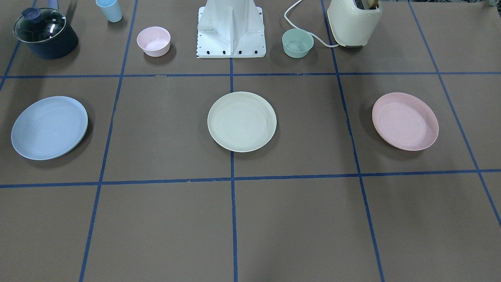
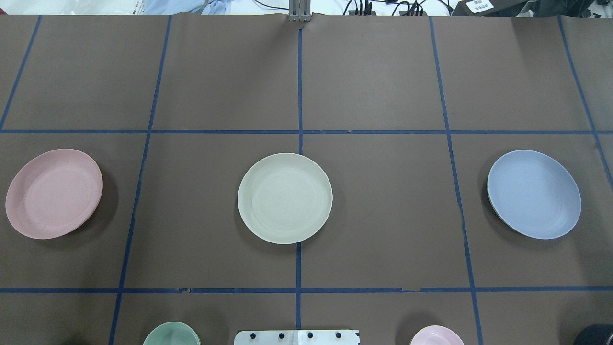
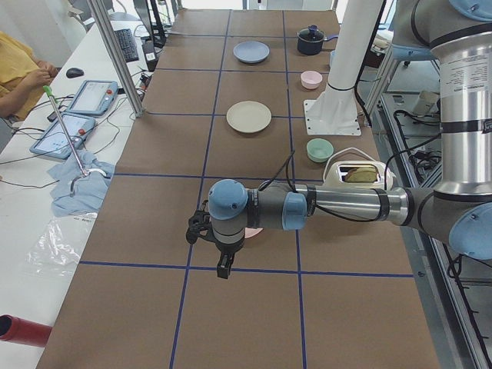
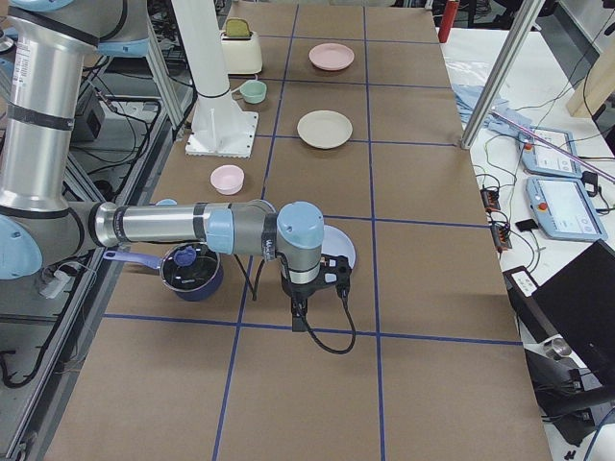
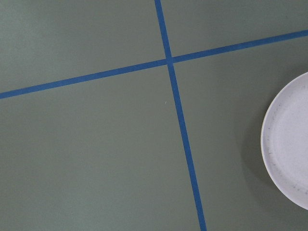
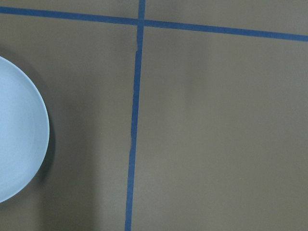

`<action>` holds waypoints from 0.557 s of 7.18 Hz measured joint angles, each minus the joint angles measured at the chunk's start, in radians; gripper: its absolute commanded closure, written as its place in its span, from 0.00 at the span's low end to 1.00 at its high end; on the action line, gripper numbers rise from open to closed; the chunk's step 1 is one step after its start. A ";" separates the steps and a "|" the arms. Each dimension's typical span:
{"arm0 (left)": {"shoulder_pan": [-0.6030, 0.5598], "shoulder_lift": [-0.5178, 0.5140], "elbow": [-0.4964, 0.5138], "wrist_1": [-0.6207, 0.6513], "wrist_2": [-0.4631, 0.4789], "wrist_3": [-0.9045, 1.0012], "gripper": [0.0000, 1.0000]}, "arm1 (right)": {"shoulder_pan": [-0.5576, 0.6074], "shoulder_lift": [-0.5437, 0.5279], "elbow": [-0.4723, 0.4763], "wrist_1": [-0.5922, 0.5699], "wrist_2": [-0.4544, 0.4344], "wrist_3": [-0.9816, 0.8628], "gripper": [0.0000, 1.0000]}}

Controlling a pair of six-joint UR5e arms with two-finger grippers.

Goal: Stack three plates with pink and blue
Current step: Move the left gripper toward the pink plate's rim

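Observation:
Three plates lie apart in a row across the table's middle. The pink plate [image 2: 53, 193] is on my left, the cream plate [image 2: 285, 198] in the centre, the blue plate [image 2: 534, 194] on my right. They also show in the front view: the pink plate [image 1: 405, 121], the cream plate [image 1: 242, 121], the blue plate [image 1: 49, 127]. My left gripper [image 3: 223, 270] hangs above the table beside the pink plate, whose edge [image 5: 288, 144] shows in the left wrist view. My right gripper [image 4: 299, 320] hangs beside the blue plate [image 6: 19, 134]. I cannot tell whether either gripper is open or shut.
Along the robot's side stand a dark lidded pot [image 1: 45, 33], a light blue cup [image 1: 109, 9], a small pink bowl [image 1: 153, 41], the white robot base [image 1: 231, 29], a green bowl [image 1: 298, 43] and a cream toaster [image 1: 354, 21]. Blue tape lines grid the brown table.

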 measured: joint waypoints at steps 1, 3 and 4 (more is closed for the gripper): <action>0.000 0.000 -0.002 -0.007 0.000 0.000 0.00 | 0.000 0.001 0.000 0.000 0.000 0.000 0.00; 0.000 0.001 -0.022 -0.020 0.000 0.000 0.00 | 0.000 0.004 0.003 0.000 0.001 0.000 0.00; 0.001 0.002 -0.031 -0.028 0.030 0.001 0.00 | -0.001 0.009 0.005 0.000 0.002 0.001 0.00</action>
